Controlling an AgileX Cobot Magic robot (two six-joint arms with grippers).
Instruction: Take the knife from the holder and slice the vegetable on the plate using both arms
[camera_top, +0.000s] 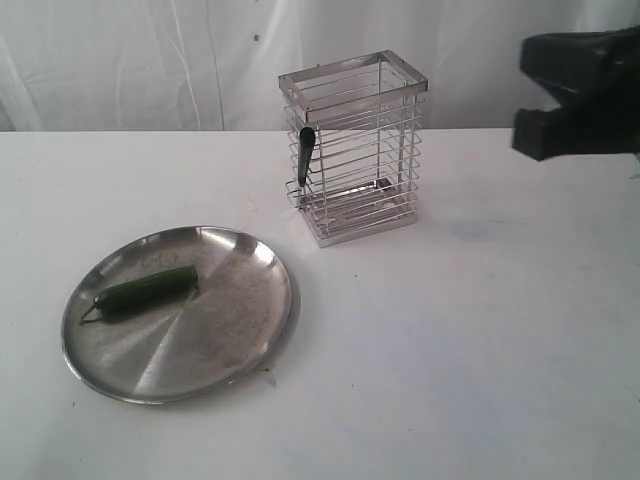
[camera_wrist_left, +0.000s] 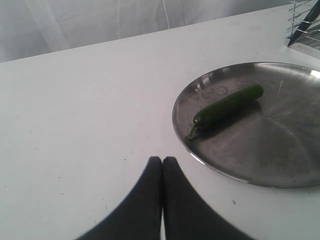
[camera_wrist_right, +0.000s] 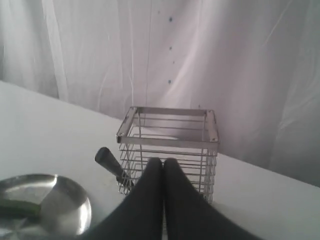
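You are at the very start: nothing of the job shows as done. The knife (camera_top: 305, 155) is in the holder (camera_top: 354, 148), its black handle poking out through the wire wall on the side facing the plate (camera_top: 240, 330), so drawing it out is your first step. The vegetable (camera_top: 145, 291) lies whole on the plate, toward the rim farther from the holder, stem tip pointing away from the holder; no cut shows on it. The plate sits on the white desk (camera_top: 460, 360) near the holder but not touching it. Your left claw (camera_wrist_left: 162, 167) has its fingers pressed together with nothing between them, hovering over bare desk just beside the plate's rim, on the side away from the holder. Your right claw (camera_wrist_right: 163, 170) is likewise closed and empty, poised in front of the holder. Left to do: grip the handle, lift the knife clear, steady the vegetable with the other arm, then slice.
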